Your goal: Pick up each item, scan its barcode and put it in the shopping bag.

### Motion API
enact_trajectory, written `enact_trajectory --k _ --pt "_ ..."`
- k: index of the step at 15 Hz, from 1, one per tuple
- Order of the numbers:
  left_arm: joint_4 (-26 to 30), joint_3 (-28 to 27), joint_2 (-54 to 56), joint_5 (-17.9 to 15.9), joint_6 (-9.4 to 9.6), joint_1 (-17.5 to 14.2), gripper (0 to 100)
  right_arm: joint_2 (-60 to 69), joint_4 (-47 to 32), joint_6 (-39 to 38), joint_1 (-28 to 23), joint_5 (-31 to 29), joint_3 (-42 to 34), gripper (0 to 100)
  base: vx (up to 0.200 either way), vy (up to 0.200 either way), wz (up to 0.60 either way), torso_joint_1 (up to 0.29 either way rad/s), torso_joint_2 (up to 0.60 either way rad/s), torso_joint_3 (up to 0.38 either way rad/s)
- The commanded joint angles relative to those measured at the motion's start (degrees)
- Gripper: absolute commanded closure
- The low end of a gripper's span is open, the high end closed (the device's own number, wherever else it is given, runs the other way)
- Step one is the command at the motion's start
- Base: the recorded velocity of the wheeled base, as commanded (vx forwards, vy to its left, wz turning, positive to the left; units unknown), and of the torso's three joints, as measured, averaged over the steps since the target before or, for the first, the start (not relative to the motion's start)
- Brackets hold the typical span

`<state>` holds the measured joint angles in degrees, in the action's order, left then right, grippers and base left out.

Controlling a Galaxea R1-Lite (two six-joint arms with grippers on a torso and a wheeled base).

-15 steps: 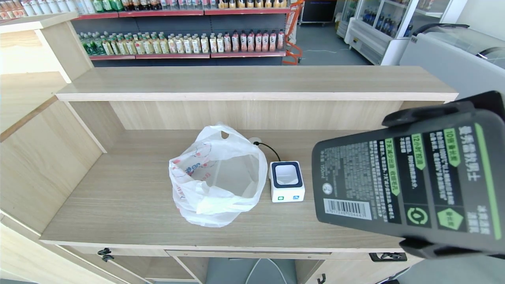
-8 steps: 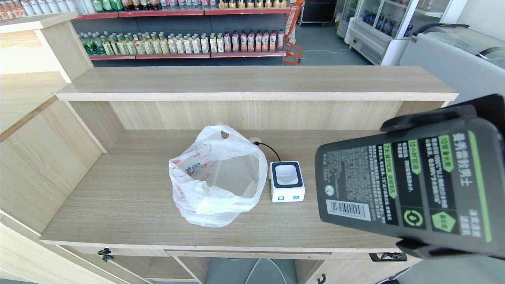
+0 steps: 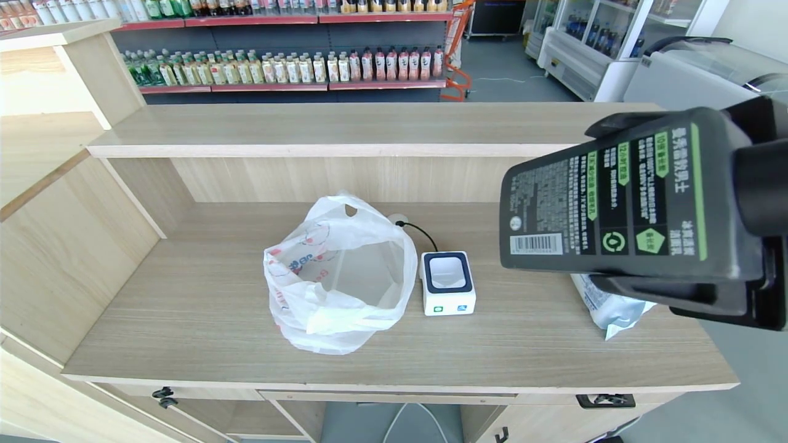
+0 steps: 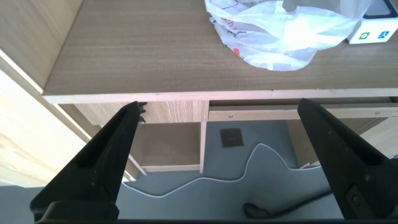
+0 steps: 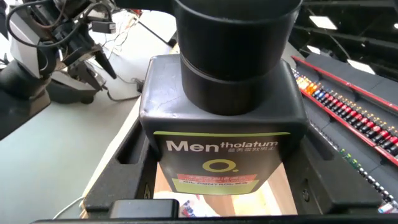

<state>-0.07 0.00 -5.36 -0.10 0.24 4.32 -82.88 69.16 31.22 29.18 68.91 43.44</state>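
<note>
The right tool (image 3: 606,206) is clamped on a dark grey, flat-sided plastic bottle with green label stripes (image 3: 615,178). One black finger (image 3: 634,120) lies along the bottle's upper edge and the other along its lower edge. The bottle is held in the air on its side, over the right end of the pale wooden surface (image 3: 203,314). Its black cap points toward the arm and its base toward the middle. Its back label, with a white barcode near the base, faces the head camera.

Under the bottle and partly hidden by it, a white crinkled packet (image 3: 609,307) lies on the surface. Further left, near the middle, sits a small white box scanner with a dark-rimmed window (image 3: 447,283), a black cable running off behind it. Just beside the scanner on its left stands a thin white plastic shopping bag with red and blue print (image 3: 338,277), its mouth open.

The left tool (image 4: 217,174) has its fingers spread apart and holds nothing. It hangs low in front of the surface's front edge.
</note>
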Motion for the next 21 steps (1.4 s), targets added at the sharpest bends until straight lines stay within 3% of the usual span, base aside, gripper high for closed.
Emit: enact_trajectory --k 1,9,11,14,16,19,21 --pt "-0.01 0.00 -0.09 0.01 0.02 -0.01 0 0.79 -1.22 0.07 0.00 0.08 0.07 100 0.000 0.000 0.00 0.000 0.00 0.000" --pt "-0.01 0.00 -0.09 0.01 0.02 -0.01 0 0.62 -2.71 1.04 -0.53 -0.62 -0.19 100 0.000 0.000 0.00 0.000 0.00 0.000" --pt "-0.01 0.00 -0.09 0.01 0.02 -0.01 0 0.00 -6.40 0.68 -3.08 -6.25 1.56 100 0.000 0.000 0.00 0.000 0.00 0.000" --pt "-0.01 0.00 -0.09 0.01 0.02 -0.01 0 4.66 -23.63 -1.86 -7.83 -13.63 3.23 100 0.000 0.000 0.00 0.000 0.00 0.000" --pt "-0.01 0.00 -0.09 0.01 0.02 -0.01 0 6.77 -28.55 -6.08 -11.08 -14.25 3.50 100 0.000 0.000 0.00 0.000 0.00 0.000" --pt "-0.01 0.00 -0.09 0.01 0.02 -0.01 0 4.84 -34.97 -11.09 -18.11 -20.57 7.19 100 0.000 0.000 0.00 0.000 0.00 0.000" --pt "-0.01 0.00 -0.09 0.01 0.02 -0.01 0 -0.52 -37.25 -19.00 -21.89 -28.22 11.32 100 0.000 0.000 0.00 0.000 0.00 0.000"
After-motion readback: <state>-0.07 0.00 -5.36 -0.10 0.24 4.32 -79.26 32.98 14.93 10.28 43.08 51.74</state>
